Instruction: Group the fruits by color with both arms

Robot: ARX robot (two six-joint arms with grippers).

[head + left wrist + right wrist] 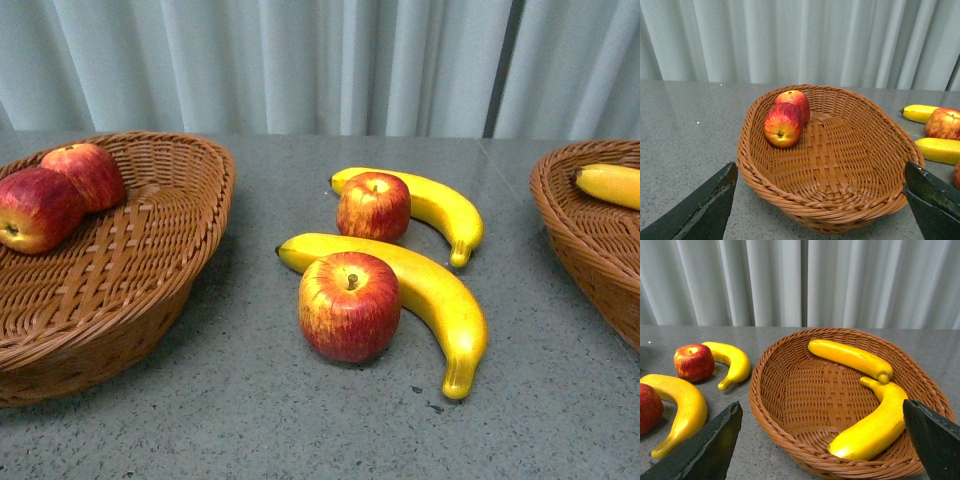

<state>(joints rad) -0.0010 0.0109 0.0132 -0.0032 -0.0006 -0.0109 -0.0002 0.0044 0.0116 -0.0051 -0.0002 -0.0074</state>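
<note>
Tabletop (250,430), grey and speckled, fills the front view from the lower edge up to a pale pleated curtain (300,60) that spans the top of the frame, with a dark vertical gap at upper right. At the left edge stands the woven left basket (150,300), partly cut off. In its upper-left part lie a lower apple (38,208) and an upper apple (88,172), touching each other. On the bare tabletop at centre the rear apple (373,206) sits in the inner curve of the rear banana (440,205), touching it. Below them in the frame the front apple (350,305) touches the front banana (440,300), which arcs behind it and down toward lower right. At the right edge the right basket (580,230) is cut off by the frame. The right wrist view shows a straight banana (850,357) and a bent banana (875,425) lying in it, their ends just beside each other. The left gripper (820,167) faces the left basket, its two dark fingers (710,205) spread wide apart, gripping nothing and touching no fruit. The right gripper (821,404) faces the right basket, its fingers (935,440) likewise spread wide, empty and clear of the bananas.
</note>
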